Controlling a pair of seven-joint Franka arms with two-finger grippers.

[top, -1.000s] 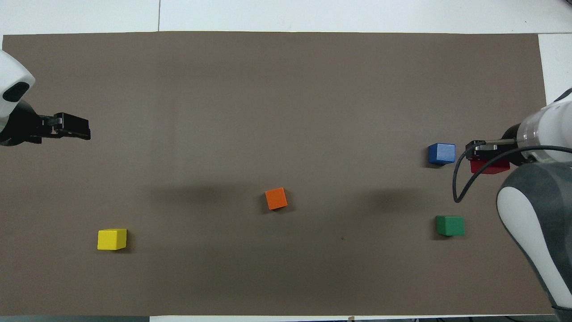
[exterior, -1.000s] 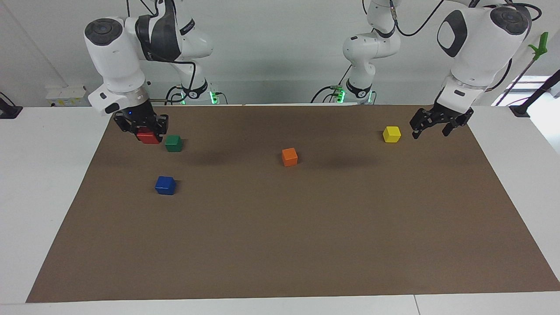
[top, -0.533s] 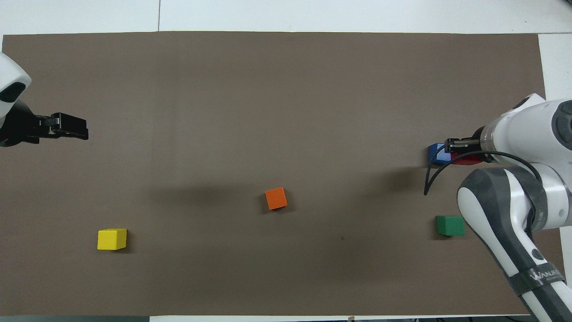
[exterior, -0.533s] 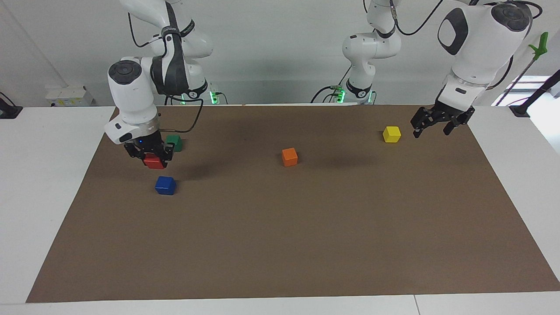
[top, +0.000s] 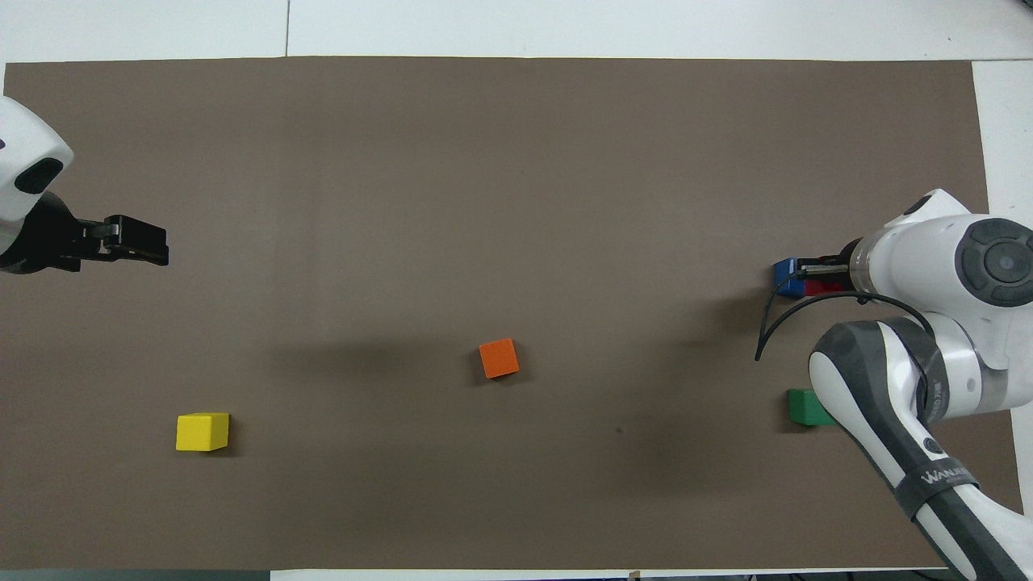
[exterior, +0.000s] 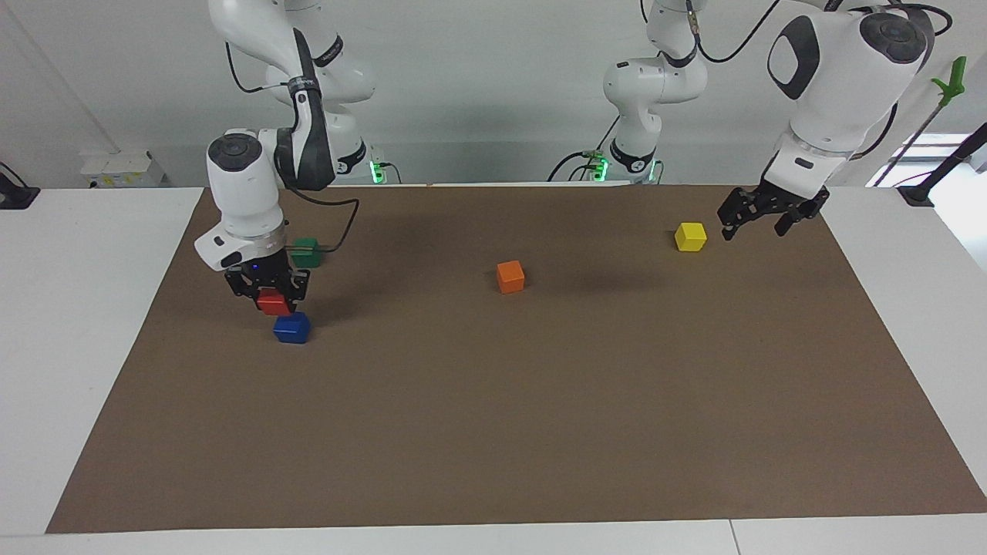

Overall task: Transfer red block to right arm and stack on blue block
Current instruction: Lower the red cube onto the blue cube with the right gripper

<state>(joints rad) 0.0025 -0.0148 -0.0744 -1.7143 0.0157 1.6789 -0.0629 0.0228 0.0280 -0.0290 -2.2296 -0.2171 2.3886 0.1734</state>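
Observation:
The red block (exterior: 273,301) is held in my right gripper (exterior: 274,303), whose fingers are shut on it. It hangs just above the blue block (exterior: 292,328), a little off toward the robots' side and the right arm's end. I cannot tell whether the two blocks touch. In the overhead view the right gripper (top: 817,277) and its wrist cover most of the red block (top: 825,286) and part of the blue block (top: 785,277). My left gripper (exterior: 754,223) is open and empty, waiting in the air beside the yellow block (exterior: 690,236).
A green block (exterior: 307,252) lies nearer to the robots than the blue block, partly hidden by the right arm's wrist. An orange block (exterior: 510,276) lies mid-table on the brown mat (exterior: 493,432). The yellow block (top: 202,431) lies toward the left arm's end.
My right gripper has lowered the red block, mostly straight down, to just over the blue block. The left gripper has barely shifted.

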